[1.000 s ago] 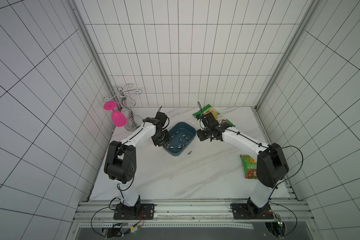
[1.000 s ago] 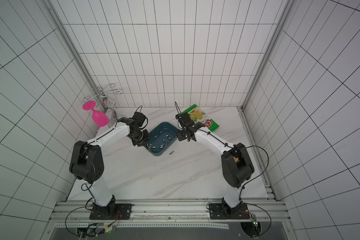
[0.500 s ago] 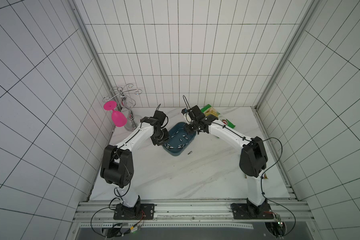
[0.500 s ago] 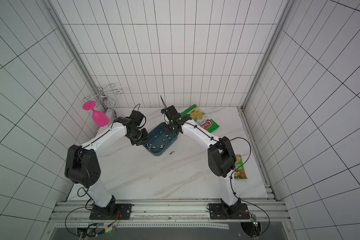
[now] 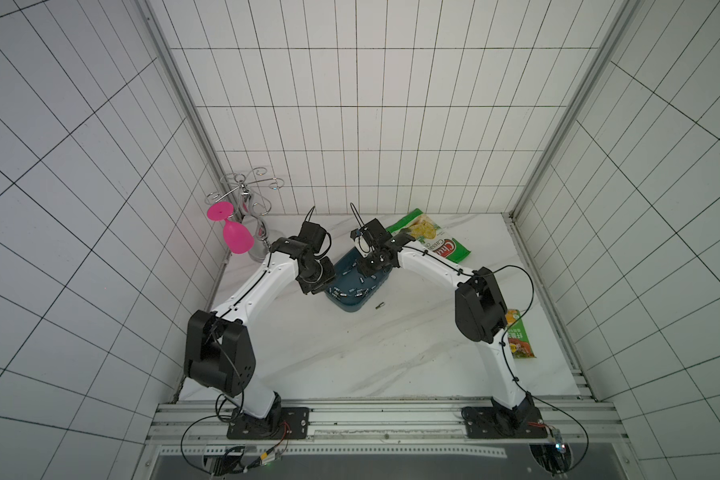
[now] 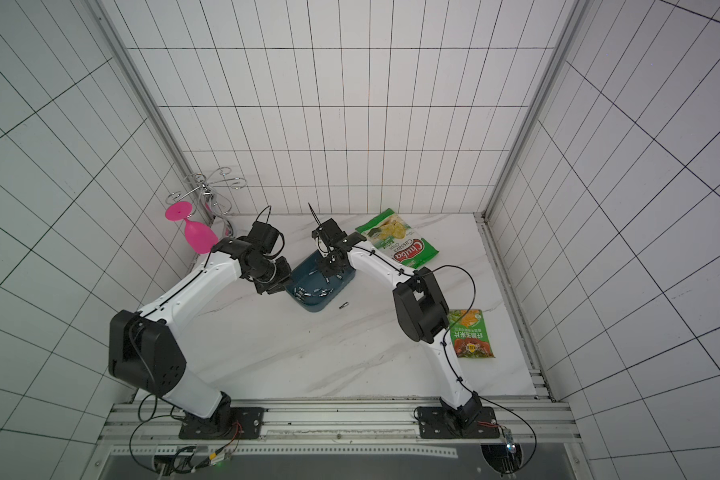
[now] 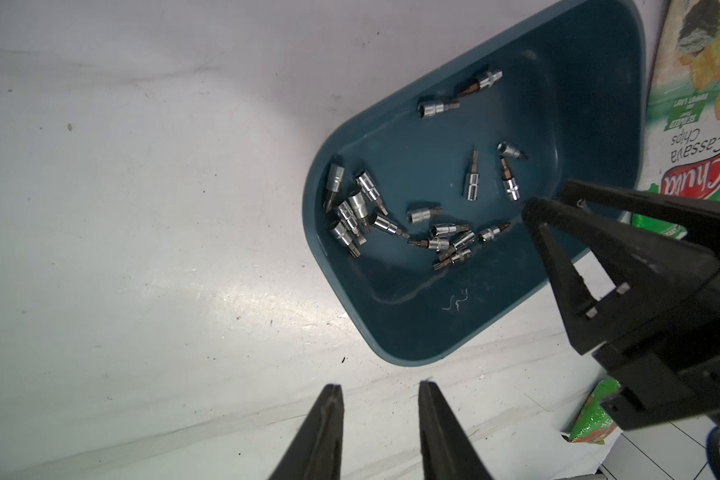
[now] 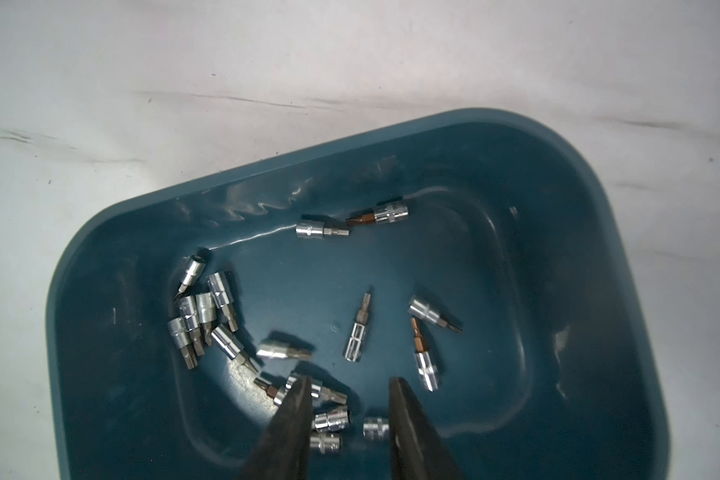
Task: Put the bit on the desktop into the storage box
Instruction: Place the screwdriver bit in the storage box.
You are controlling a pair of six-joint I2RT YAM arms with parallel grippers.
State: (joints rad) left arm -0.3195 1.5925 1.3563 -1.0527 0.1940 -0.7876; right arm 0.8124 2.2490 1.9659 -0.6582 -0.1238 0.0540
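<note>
The right gripper [image 8: 348,380] hangs over the storage box [image 8: 578,291] with its jaws parted and empty, above a scatter of silver bits [image 8: 357,330] lying in it. The left gripper [image 7: 377,388], also spread and holding nothing, hovers over the desktop [image 7: 142,249] just beside the box's rim. One bit [image 5: 378,306] lies on the desktop just outside the box's corner nearest the arm bases, apart from both grippers.

White tiled walls [image 5: 371,124] — evenly lit

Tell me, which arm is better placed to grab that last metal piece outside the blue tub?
Right, probably. The right claw hangs open over the storage box, and the bit lies beside the box on that arm's side. The left claw is across the box.
</note>
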